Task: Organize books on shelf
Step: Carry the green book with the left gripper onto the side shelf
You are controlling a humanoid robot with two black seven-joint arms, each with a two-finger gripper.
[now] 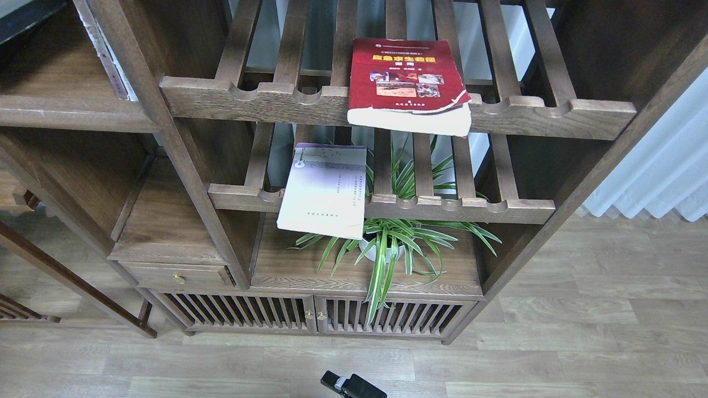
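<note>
1. While the big brown wooden cabinet (182,166) fills most of the view, it stands on a pale wood floor (581,331).
2. Two slatted racks sit in the middle, the upper rack (265,99) above the lower rack (238,196).
3. At the far left is a flat brown shelf (61,105), with the edge of something thin leaning at its right end; I cannot tell what it is.
4. The thick red book (406,77) lies on the upper rack, and its front end sticks out past the rail, with one corner curled.
5. The thin lavender-white book (326,188) lies on the lower rack and hangs over its front rail.
6. A green plant (398,243) in a white pot (369,250) stands on the board under the lower rack, just beside that book.
7. A small black part (351,385) shows at the bottom edge; I cannot tell which arm it is, or if its claw is wide or narrow.
8. A small gold knob (178,278) sits on the drawer at lower left.
</note>
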